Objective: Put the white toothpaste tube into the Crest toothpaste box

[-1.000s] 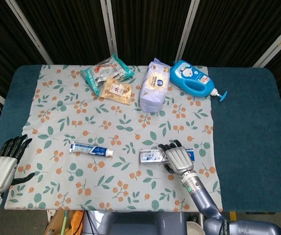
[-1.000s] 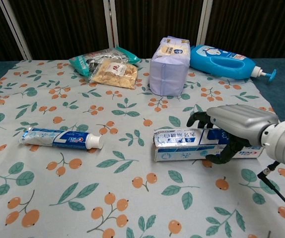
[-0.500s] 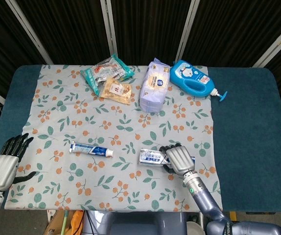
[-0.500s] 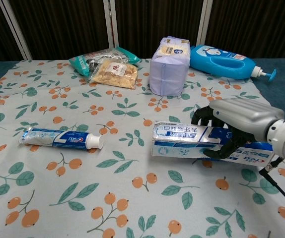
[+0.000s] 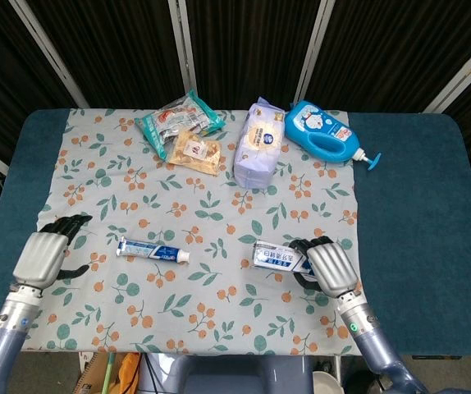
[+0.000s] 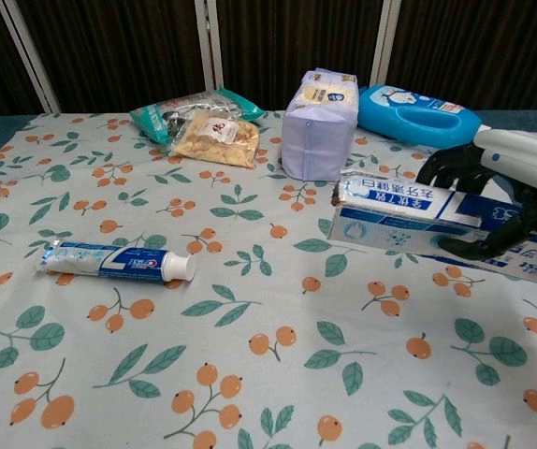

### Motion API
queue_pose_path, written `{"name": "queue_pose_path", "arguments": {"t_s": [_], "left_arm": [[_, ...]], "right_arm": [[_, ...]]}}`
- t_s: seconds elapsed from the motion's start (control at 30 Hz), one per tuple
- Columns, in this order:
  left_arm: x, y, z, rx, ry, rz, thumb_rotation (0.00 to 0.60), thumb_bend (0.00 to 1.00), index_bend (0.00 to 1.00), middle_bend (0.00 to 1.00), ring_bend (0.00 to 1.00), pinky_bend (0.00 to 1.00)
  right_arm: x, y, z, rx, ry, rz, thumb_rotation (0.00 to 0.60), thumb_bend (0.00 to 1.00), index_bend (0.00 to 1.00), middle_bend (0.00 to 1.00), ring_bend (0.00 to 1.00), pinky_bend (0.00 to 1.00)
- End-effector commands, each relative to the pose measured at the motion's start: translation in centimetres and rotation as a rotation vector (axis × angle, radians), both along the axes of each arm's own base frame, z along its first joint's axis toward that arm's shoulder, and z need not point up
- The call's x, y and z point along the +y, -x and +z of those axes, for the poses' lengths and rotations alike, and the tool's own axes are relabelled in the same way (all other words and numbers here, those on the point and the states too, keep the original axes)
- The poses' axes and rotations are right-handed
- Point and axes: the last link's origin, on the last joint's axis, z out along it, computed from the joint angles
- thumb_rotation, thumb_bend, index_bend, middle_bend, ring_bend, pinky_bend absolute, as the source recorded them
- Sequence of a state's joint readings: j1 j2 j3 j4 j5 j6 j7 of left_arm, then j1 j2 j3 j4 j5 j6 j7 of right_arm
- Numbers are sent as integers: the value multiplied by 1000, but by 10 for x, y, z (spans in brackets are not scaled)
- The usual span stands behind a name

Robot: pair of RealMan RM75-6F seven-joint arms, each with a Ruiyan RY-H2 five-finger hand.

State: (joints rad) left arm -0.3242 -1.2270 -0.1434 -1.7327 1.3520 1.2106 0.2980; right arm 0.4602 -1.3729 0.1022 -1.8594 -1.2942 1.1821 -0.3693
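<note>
The white toothpaste tube [image 5: 152,249] [image 6: 116,261] lies flat on the floral cloth at the left of middle, its cap pointing right. My right hand [image 5: 327,267] [image 6: 499,195] grips the Crest toothpaste box [image 5: 278,258] [image 6: 414,225] and holds it lifted off the cloth, with the box's open end pointing left. My left hand [image 5: 45,256] hovers open near the cloth's left edge, left of the tube and apart from it; the chest view does not show it.
Along the back of the cloth [image 5: 211,201] stand two snack packets [image 5: 185,131], a purple tissue pack [image 5: 258,144] and a blue pump bottle [image 5: 326,134]. Bare blue table [image 5: 416,213] lies to the right.
My right hand has lifted the box off the cloth. My left hand has moved in from the table's left edge toward the tube.
</note>
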Motion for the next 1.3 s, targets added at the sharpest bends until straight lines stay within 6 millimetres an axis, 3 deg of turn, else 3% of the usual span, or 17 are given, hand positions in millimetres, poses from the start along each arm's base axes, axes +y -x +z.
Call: {"name": "queue_pose_path", "arguments": {"t_s": [0.03, 0.2, 0.37, 0.63, 0.8, 0.93, 1.0, 1.3], "left_arm": [[37, -36, -31, 68, 81, -22, 600, 121, 194, 209, 217, 327], [53, -54, -62, 153, 149, -41, 600, 146, 240, 255, 255, 331], [58, -62, -89, 193, 207, -26, 600, 154, 284, 320, 314, 343], [58, -60, -111, 209, 271, 10, 600, 154, 309, 359, 347, 352], [54, -55, -116, 214, 287, 23, 600, 200, 375, 437, 416, 417], [54, -53, -117, 211, 272, 16, 600, 377, 526, 600, 569, 541], [55, -53, -117, 217, 254, -2, 600, 411, 559, 635, 601, 567], [74, -67, -94, 242, 136, -124, 600, 422, 576, 649, 613, 575]], "right_arm": [[2, 3, 8, -13, 10, 0, 600, 322, 368, 471, 436, 338], [1, 4, 13, -22, 17, 2, 600, 322, 368, 471, 436, 337], [0, 4, 13, -25, 19, 3, 600, 323, 368, 471, 436, 337], [-2, 5, 14, -22, 25, 2, 600, 322, 368, 471, 436, 337], [-3, 6, 15, -24, 32, -2, 600, 322, 368, 471, 436, 336], [-2, 6, 15, -24, 33, -2, 600, 322, 368, 471, 436, 337], [-2, 5, 15, -27, 34, -1, 600, 322, 368, 471, 436, 337], [-1, 8, 25, -43, 64, -14, 600, 322, 368, 471, 436, 338]]}}
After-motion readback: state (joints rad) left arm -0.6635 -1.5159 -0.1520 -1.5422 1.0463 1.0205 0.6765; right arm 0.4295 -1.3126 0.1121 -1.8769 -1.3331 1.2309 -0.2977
